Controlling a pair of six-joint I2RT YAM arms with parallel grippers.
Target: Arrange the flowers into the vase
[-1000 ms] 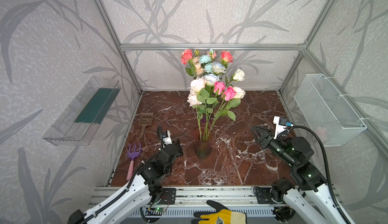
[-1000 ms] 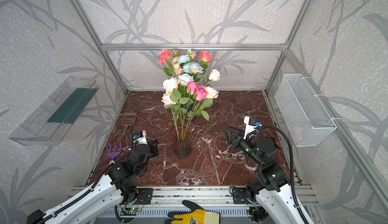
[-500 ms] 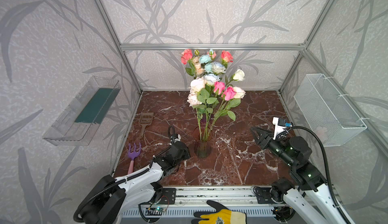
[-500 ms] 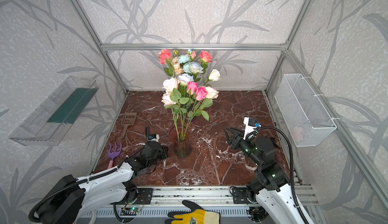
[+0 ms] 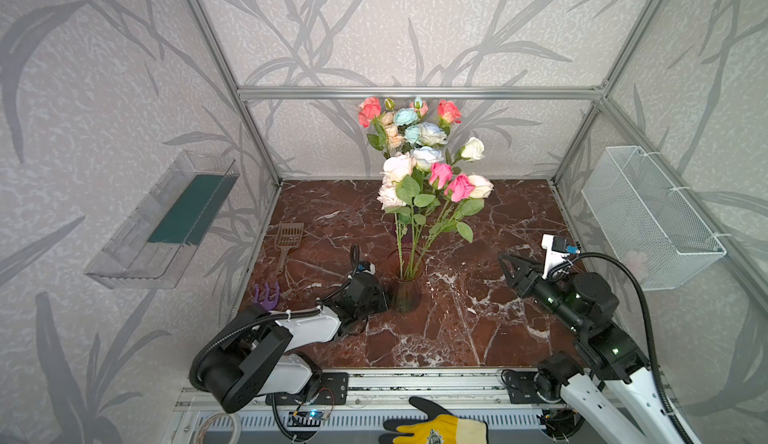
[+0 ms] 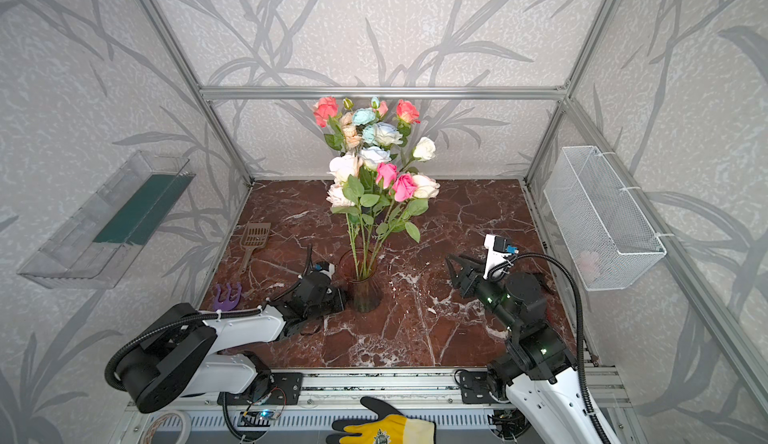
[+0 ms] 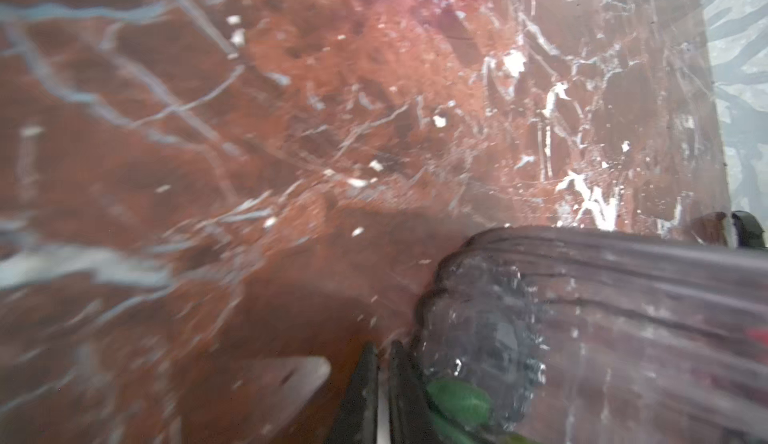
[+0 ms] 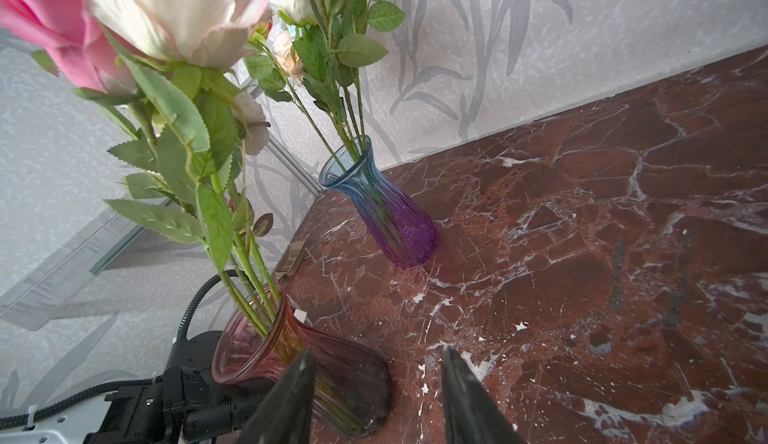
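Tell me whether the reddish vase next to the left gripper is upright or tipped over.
Upright: in both top views the reddish vase stands base-down on the marble table, flowers rising from its mouth.

no text, numbers or brand names can be read in any view. the yellow glove [image 5: 451,428] at the front rail carries a small round emblem, visible in both top views, but it is too small to make out any lettering.
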